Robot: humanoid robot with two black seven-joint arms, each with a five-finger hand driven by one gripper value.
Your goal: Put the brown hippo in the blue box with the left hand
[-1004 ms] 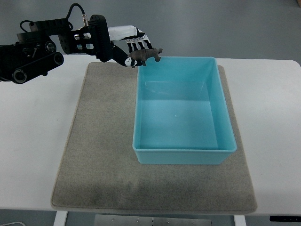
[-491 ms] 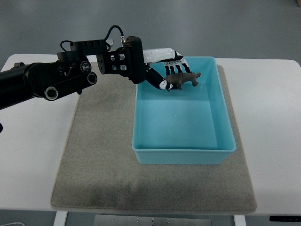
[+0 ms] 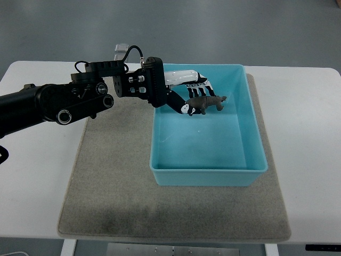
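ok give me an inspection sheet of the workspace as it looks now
surface: white table with a grey mat on it
job's things: blue box on the mat; brown hippo held over the box's far part, not yet released
clutter: nothing seen
hands: left hand shut on the hippo; right arm out of view
cables: black cable looping above the left wrist
surroundings: grey floor beyond the table

A mat [image 3: 112, 176] lies across the middle of a table [image 3: 37, 176]. The box [image 3: 208, 169] sits on the mat's right half. The left hand [image 3: 186, 95], reaching in from the frame's left edge, holds the hippo [image 3: 206, 102] above the box's upper-left part.
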